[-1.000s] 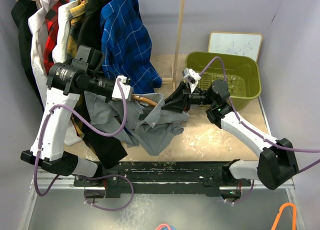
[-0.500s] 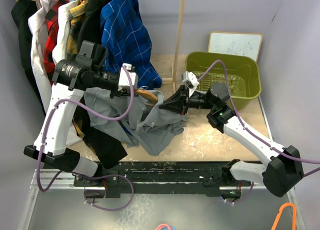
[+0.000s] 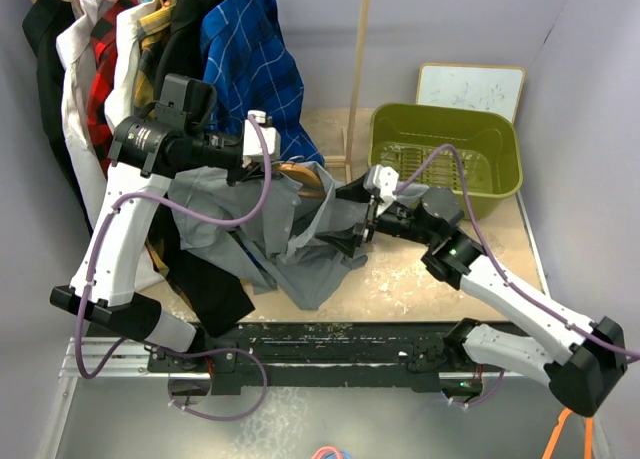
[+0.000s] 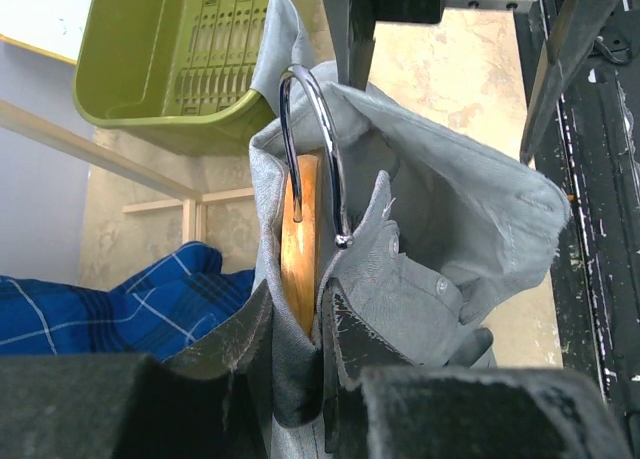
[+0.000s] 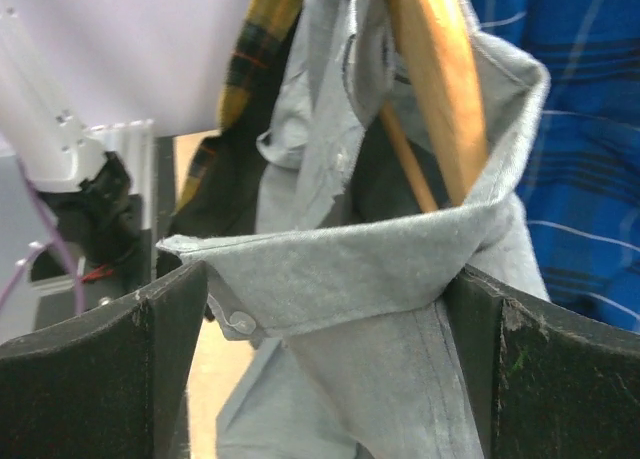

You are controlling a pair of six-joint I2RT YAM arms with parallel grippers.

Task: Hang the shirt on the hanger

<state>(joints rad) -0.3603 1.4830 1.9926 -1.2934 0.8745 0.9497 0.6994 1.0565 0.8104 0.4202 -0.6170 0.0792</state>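
Observation:
The light-grey shirt [image 3: 312, 264] hangs crumpled in mid-table, partly draped over the wooden hanger [image 3: 303, 175]. My left gripper [image 3: 272, 165] is shut on the hanger's neck, with grey fabric pinched in alongside. In the left wrist view the wood [image 4: 300, 229] and metal hook [image 4: 312, 129] rise from between the jaws [image 4: 300, 349], and the shirt's button placket [image 4: 450, 229] folds to the right. My right gripper [image 3: 352, 231] stands open at the shirt's right side. In the right wrist view the collar [image 5: 350, 269] spans the wide gap between its fingers [image 5: 150, 369], and the hanger arm [image 5: 440, 89] rises behind.
A green bin [image 3: 445, 149] sits at the back right with a whiteboard [image 3: 470, 87] behind it. A rack post [image 3: 357, 69] stands mid-back. A blue check shirt [image 3: 250, 69] and other garments hang at the back left. A black garment [image 3: 205, 279] drapes beneath the left arm.
The right gripper has opened and let go of the shirt. The left arm has carried the hanger and shirt slightly up and back.

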